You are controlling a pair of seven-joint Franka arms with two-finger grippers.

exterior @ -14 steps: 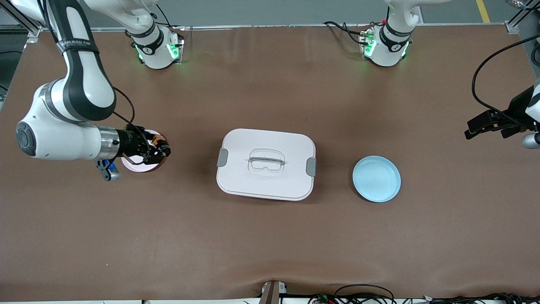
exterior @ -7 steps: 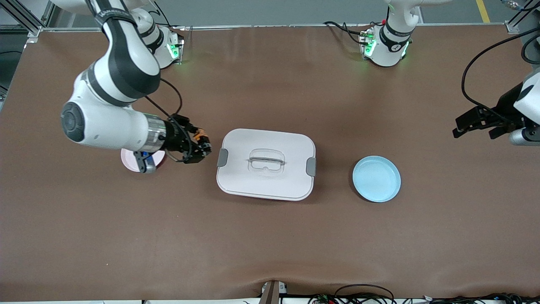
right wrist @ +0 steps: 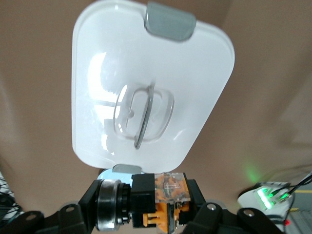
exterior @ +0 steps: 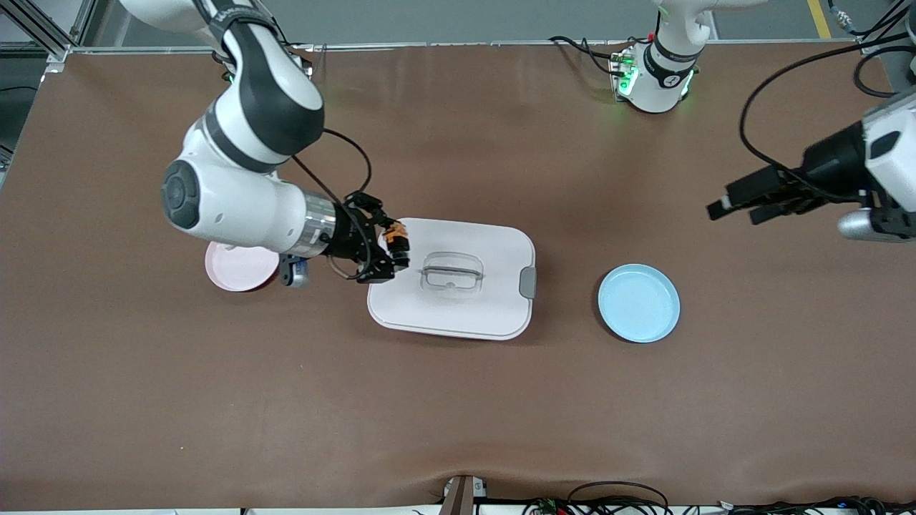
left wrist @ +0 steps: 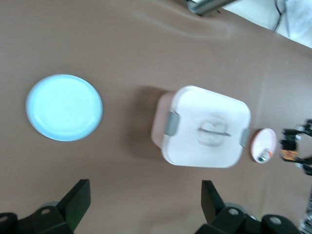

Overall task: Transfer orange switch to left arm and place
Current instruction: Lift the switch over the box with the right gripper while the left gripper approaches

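Pinching the orange switch [exterior: 396, 232], right pincer [exterior: 393, 250] hovers over the box [exterior: 494, 286]; left pincer [exterior: 733, 207] spread.

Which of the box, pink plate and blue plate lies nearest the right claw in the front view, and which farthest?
Right claw, shut on the orange switch, is over the box's edge.
1. Box: directly beneath it.
2. Pink plate: toward the right arm's end.
3. Blue plate: toward the left arm's end.

The box [exterior: 458, 300] is showing white with grey latches, and the switch [exterior: 395, 232] is showing orange and black. One plate [exterior: 639, 302] is looking pale blue, the other plate [exterior: 240, 268] pink, on the brown table [exterior: 458, 400].
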